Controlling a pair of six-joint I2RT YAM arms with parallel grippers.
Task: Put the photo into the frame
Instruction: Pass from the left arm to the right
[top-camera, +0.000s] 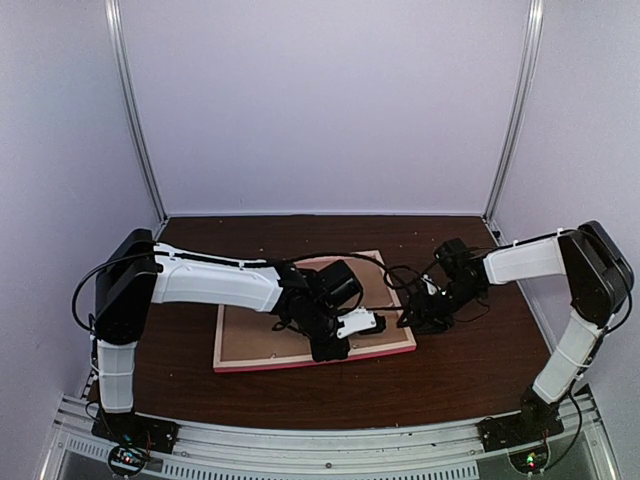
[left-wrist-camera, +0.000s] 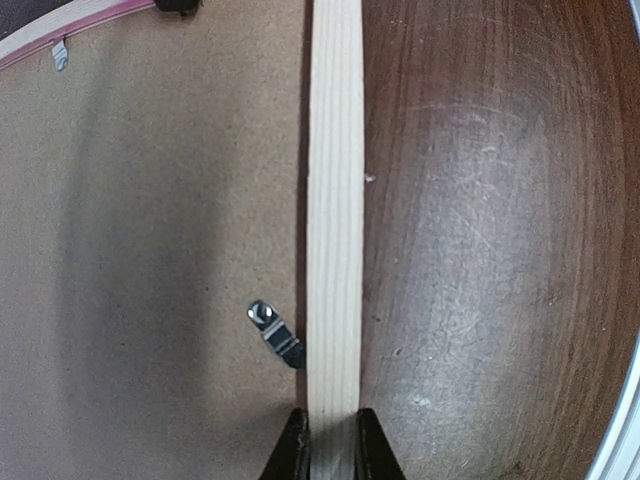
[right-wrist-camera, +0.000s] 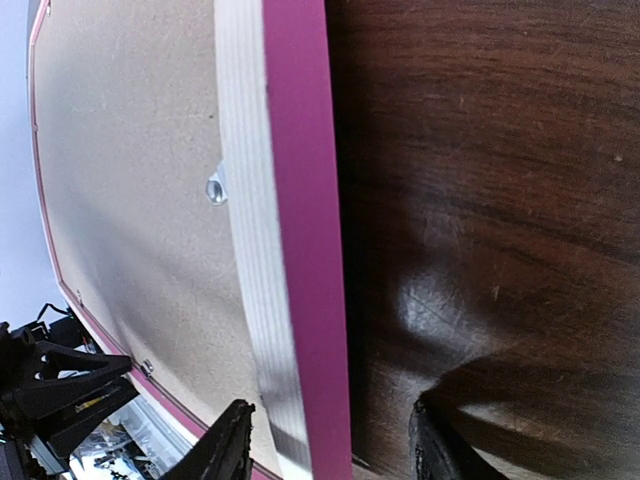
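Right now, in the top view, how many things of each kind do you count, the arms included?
frame: 1
backing board: 1
arms: 2, the left arm and the right arm
photo: 0 in view
Total: 4

The frame (top-camera: 262, 366) has a pink outer face and a pale cream wooden back edge with fine straight grain. The backing board (top-camera: 255, 330) inside it is speckled tan-brown, and its turn clip (left-wrist-camera: 275, 335) is silver. The tabletop (top-camera: 350, 400) is dark reddish-brown with wood grain. The left claw (left-wrist-camera: 330, 455) and the right claw (right-wrist-camera: 333, 450) are black.
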